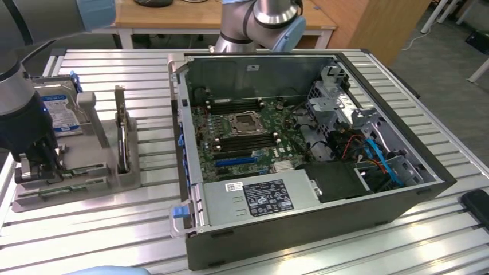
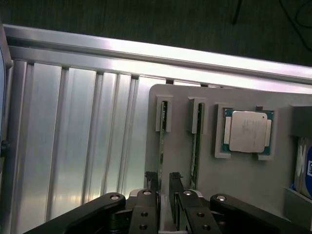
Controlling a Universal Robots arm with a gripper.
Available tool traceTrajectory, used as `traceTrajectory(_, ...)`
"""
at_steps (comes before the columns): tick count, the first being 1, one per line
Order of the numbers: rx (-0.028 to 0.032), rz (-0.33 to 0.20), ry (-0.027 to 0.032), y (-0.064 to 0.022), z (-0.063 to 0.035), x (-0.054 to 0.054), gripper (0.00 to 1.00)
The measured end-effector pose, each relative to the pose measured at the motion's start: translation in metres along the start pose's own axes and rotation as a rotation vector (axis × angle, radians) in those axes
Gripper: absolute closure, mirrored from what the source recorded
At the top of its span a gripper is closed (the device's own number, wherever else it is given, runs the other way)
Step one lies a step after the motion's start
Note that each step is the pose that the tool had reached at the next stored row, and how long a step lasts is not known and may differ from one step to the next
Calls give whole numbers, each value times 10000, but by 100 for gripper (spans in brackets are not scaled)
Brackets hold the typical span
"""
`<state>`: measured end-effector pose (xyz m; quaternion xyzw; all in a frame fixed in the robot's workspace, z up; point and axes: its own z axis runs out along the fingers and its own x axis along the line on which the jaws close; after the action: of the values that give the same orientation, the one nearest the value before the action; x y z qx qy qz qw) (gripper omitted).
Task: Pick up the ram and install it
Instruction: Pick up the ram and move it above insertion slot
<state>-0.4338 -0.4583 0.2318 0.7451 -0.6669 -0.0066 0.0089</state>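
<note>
Gripper (image 2: 163, 176) fingers parted, straddling the ram (image 2: 162, 144), one end hidden behind them; the label (image 1: 258, 197) is too small to read.

What you cannot make out here

In your wrist view the gripper (image 2: 163, 181) covers the end of the ram (image 2: 162, 141) and of the second stick (image 2: 196, 146) beside it, and both stand edge-on, so you cannot read their chips; the hard drive (image 2: 304, 163) is cut by the picture's edge. In the exterior view the arm (image 1: 23, 109) hides part of that drive and of the tray (image 1: 84, 154), and the sticks beneath it are too small for you to tell apart.
</note>
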Motion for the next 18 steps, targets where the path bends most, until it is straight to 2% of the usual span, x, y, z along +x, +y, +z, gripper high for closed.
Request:
traceTrajectory(8,29,-31,5,12,109,5,76)
traceTrajectory(18,68,-72,9,39,181,19,76)
